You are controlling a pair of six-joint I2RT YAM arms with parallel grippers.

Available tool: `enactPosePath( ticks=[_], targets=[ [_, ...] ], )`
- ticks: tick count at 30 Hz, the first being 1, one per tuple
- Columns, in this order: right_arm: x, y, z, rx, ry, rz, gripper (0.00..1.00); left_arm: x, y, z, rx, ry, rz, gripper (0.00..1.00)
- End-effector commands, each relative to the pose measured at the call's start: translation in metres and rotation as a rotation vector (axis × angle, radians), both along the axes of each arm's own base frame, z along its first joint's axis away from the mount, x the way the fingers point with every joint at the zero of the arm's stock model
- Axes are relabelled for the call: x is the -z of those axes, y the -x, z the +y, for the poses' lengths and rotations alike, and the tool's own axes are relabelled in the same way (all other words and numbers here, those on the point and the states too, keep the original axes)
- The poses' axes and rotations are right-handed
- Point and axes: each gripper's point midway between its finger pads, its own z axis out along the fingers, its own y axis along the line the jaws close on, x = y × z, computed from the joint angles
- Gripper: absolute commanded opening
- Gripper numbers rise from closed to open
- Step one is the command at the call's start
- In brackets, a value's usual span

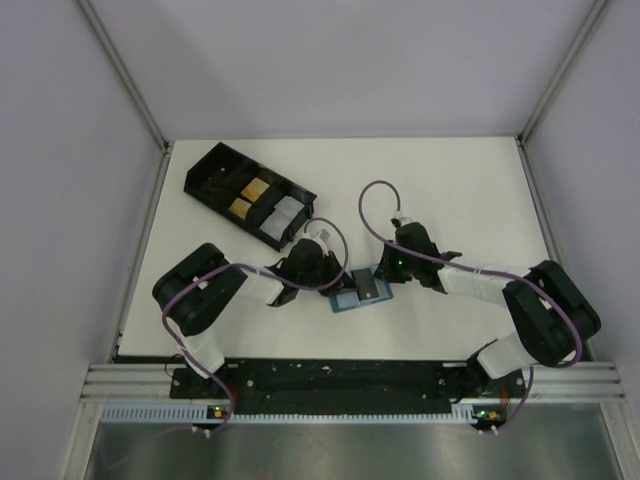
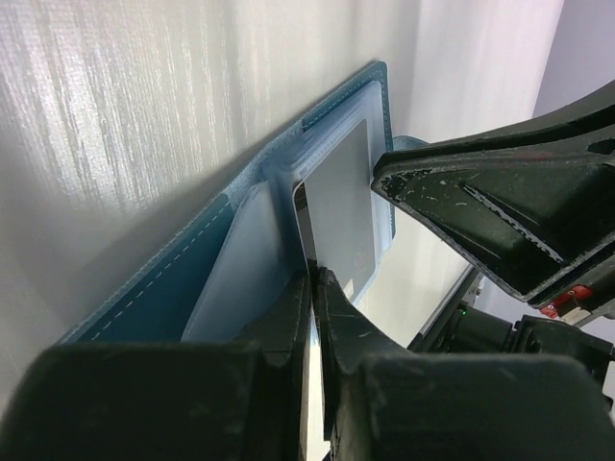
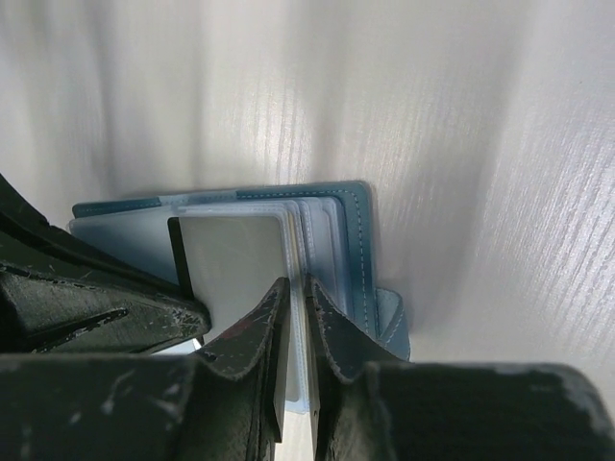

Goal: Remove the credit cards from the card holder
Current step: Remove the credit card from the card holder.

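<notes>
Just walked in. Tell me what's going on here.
Both arms meet over the open blue card holder lying in front of them. The left pincer is shut on the edge of a grey card sticking out of a clear pocket. The right pincer clamps the holder's clear sleeves. The card is not yet out. A black tray sits behind.
</notes>
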Motion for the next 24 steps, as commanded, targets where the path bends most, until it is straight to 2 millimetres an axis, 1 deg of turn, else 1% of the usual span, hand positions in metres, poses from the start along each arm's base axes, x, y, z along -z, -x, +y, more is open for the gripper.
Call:
enactPosePath(
  ticks=[1, 3, 4, 5, 8, 14, 17, 21, 24],
  targets=[
    [0.023, 0.016, -0.019, 0.014, 0.091, 0.084, 0.1, -0.005, 0.0, 0.002, -0.006, 0.032, -0.016, 0.06],
    [0.023, 0.017, -0.02, 0.008, 0.109, 0.087, 0.09, -0.005, 0.0, 0.003, -0.01, 0.034, -0.016, 0.05],
    [0.022, 0.017, -0.02, 0.004, 0.111, 0.086, 0.09, -0.004, 0.0, 0.003, -0.01, 0.033, -0.015, 0.01],
    [0.02, 0.016, -0.02, 0.001, 0.108, 0.082, 0.09, -0.004, 0.0, 0.003, -0.01, 0.032, -0.014, 0.01],
    [0.008, 0.012, -0.017, -0.005, 0.094, 0.057, 0.08, -0.002, 0.0, 0.004, -0.01, 0.029, -0.01, 0.0],
    [-0.034, -0.001, -0.001, -0.038, 0.006, -0.04, 0.1, -0.001, 0.001, 0.006, -0.014, 0.02, -0.011, 0.0],
    [-0.047, -0.004, 0.01, -0.073, -0.035, -0.064, 0.1, 0.0, 0.001, 0.007, -0.016, 0.019, -0.011, 0.0],
    [-0.049, -0.007, 0.019, -0.092, -0.071, -0.054, 0.09, 0.0, 0.001, 0.006, -0.014, 0.019, -0.01, 0.0],
    [-0.041, -0.007, 0.022, -0.094, -0.073, -0.034, 0.07, 0.0, 0.0, 0.007, -0.017, 0.019, -0.011, 0.0]
  ],
)
